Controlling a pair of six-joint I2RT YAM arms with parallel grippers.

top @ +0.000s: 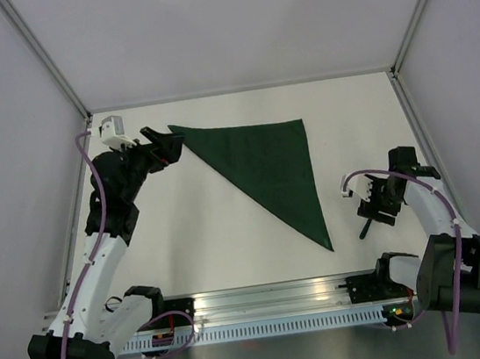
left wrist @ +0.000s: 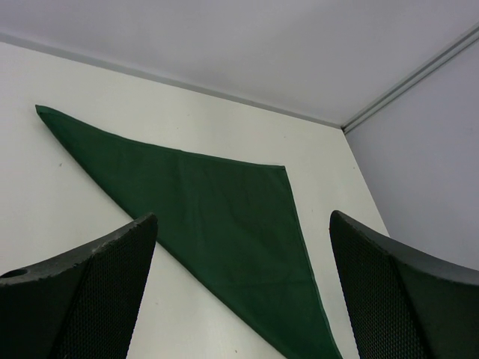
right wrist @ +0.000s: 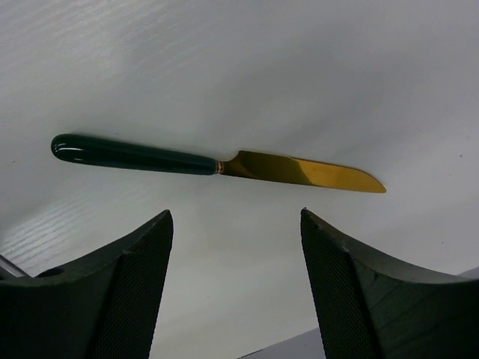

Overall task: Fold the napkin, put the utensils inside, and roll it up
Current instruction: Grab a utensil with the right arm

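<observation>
Item: napkin (top: 269, 162), dark green, thin plain cloth, lying flat on the white table (top: 232, 251), folded into a triangle. One edge runs along the far side, one down the right, and the long edge slants from the far-left corner to a near point. The surface is smooth, with no wrinkles to be seen. Item: knife (right wrist: 217, 164), slim, with a glossy dark handle and an orange-gold blade. It lies flat on bare table to the right of the napkin, apart from it. Right gripper (right wrist: 236, 217): jaws wide, nothing between them, poised over the knife, which lies just ahead of the fingertips. Left gripper (top: 167, 145): jaws wide, empty, near the napkin's far-left corner. Step in hand, as judged: picking up the knife. Recommended handling: descend with the jaws straddling the handle across its width, near where it meets the blade. Close firmly, since the rounded handle looks slick, lift level, and carry it onto the cloth without disturbing the folded edges.
</observation>
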